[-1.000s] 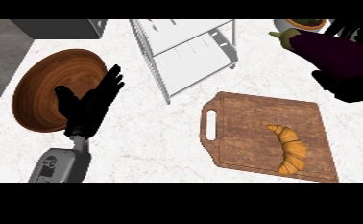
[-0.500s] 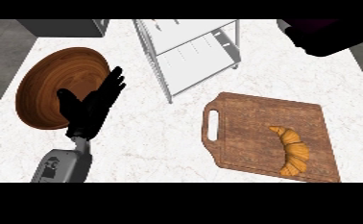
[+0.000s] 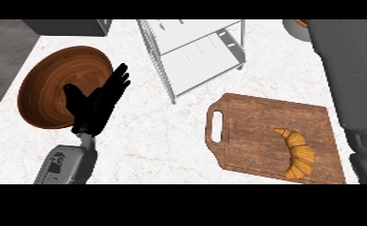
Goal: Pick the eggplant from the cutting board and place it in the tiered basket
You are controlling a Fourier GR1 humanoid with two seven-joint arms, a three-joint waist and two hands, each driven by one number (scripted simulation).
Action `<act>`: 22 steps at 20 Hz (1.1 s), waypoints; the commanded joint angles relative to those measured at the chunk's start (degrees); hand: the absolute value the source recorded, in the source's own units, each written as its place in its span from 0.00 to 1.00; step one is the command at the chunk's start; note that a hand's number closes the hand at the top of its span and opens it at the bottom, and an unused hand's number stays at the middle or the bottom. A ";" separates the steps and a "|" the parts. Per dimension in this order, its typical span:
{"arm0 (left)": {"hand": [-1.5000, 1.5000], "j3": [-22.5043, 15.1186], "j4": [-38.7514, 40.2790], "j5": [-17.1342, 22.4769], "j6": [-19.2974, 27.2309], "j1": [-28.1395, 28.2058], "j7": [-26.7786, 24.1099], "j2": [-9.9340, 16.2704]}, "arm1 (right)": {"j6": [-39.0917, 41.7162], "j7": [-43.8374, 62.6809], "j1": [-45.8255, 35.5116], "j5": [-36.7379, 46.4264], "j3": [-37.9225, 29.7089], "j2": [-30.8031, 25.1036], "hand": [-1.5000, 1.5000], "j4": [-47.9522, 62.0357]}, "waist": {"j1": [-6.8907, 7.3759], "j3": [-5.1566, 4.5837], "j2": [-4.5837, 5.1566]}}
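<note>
Left of frame: the left robot hand [image 3: 97,104] rests with fingers straight and apart, overlapping the brown bowl [image 3: 61,82]. Upper centre: the basket [image 3: 197,50] stands on the desk [image 3: 158,137]. Lower right: the board [image 3: 272,135] carries only 1 croissant [image 3: 299,153]. The eggplant is not visible. Right edge: a grey forearm [image 3: 347,70] runs top to bottom; its robot hand is out of frame. Judgement: the left hand lies nearer the basket.
</note>
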 commanded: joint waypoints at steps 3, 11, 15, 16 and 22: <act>0.50 1.18 1.57 0.23 -2.10 0.74 -2.25 1.05 | -7.08 -6.17 -7.06 3.51 -0.39 5.41 1.00 15.97 | 0.21 0.02 0.09; 0.50 -0.93 0.62 -1.14 0.09 -0.41 0.70 -1.76 | -17.63 -15.68 -10.32 4.78 -2.81 12.38 1.00 33.40 | 0.85 0.01 0.52; 0.50 -1.88 -4.12 -0.50 -0.83 2.42 0.93 -1.56 | -21.14 -19.46 -8.28 -2.73 -10.63 14.57 1.00 35.02 | 2.03 0.10 0.79; 0.50 -1.65 -3.11 -0.66 -0.28 0.49 2.16 -1.78 | -21.80 -18.55 -9.94 -4.09 -10.14 17.49 1.00 36.07 | 2.11 0.07 0.75; 0.50 -1.70 -1.95 -1.18 -1.33 0.18 0.81 -1.35 | -20.15 -30.04 -14.01 -7.06 -12.88 17.71 0.00 44.38 | 3.19 0.01 1.25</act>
